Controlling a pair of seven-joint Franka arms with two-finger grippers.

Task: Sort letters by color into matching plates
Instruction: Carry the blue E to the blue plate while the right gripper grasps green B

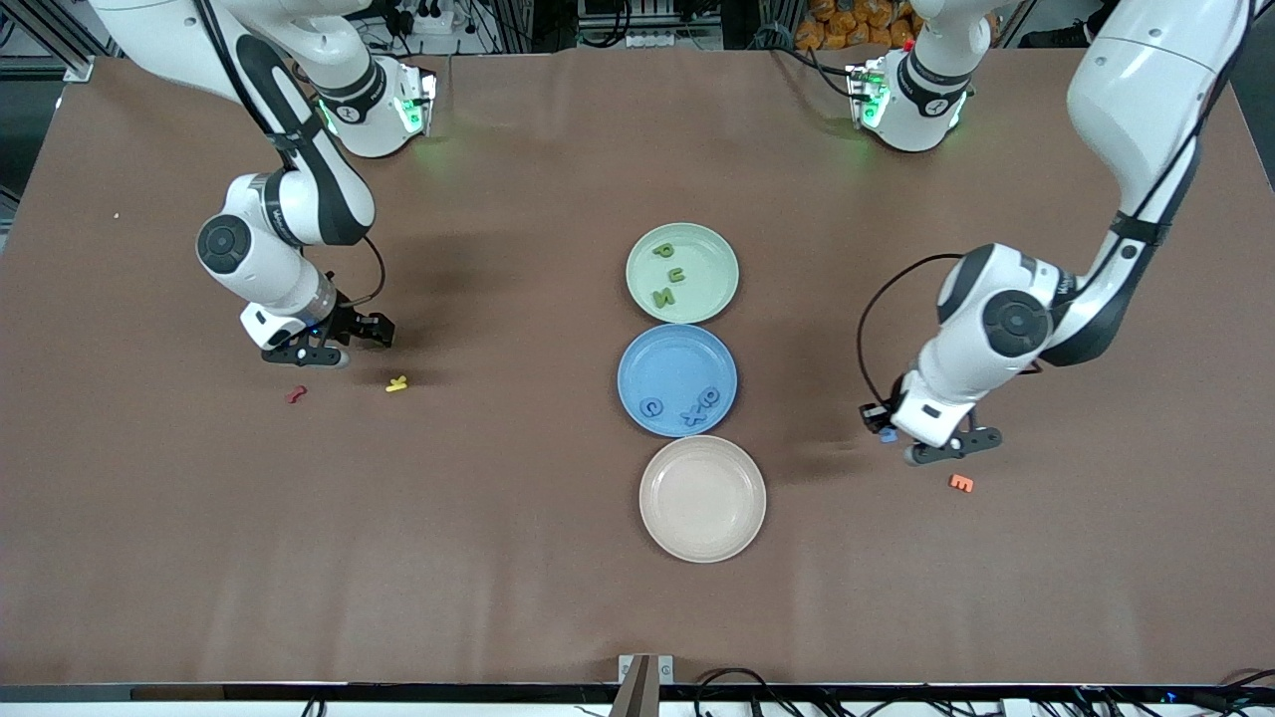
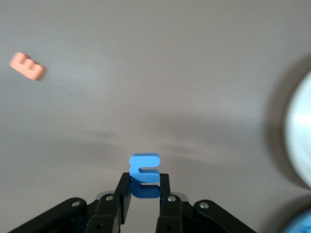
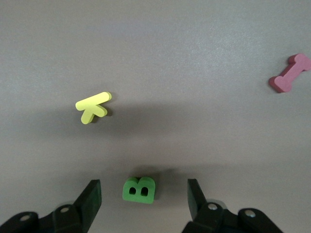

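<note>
The beige plate (image 1: 702, 498) lies nearest the camera, bare. Just farther sits the blue plate (image 1: 677, 379); the left gripper (image 1: 890, 434), toward the left arm's end from that plate, pinches a blue letter (image 2: 144, 171) and should carry it level over the rim before letting go. Toward the right arm's end, the right gripper (image 3: 144, 203) stands spread around a green B (image 3: 139, 189) on the tabletop (image 1: 498, 518); centre it before closing.

Plates (image 1: 682, 272): three
Green letters (image 1: 676, 275): four
Blue letters (image 1: 694, 414): four
Other letters (image 1: 397, 383): three
</note>
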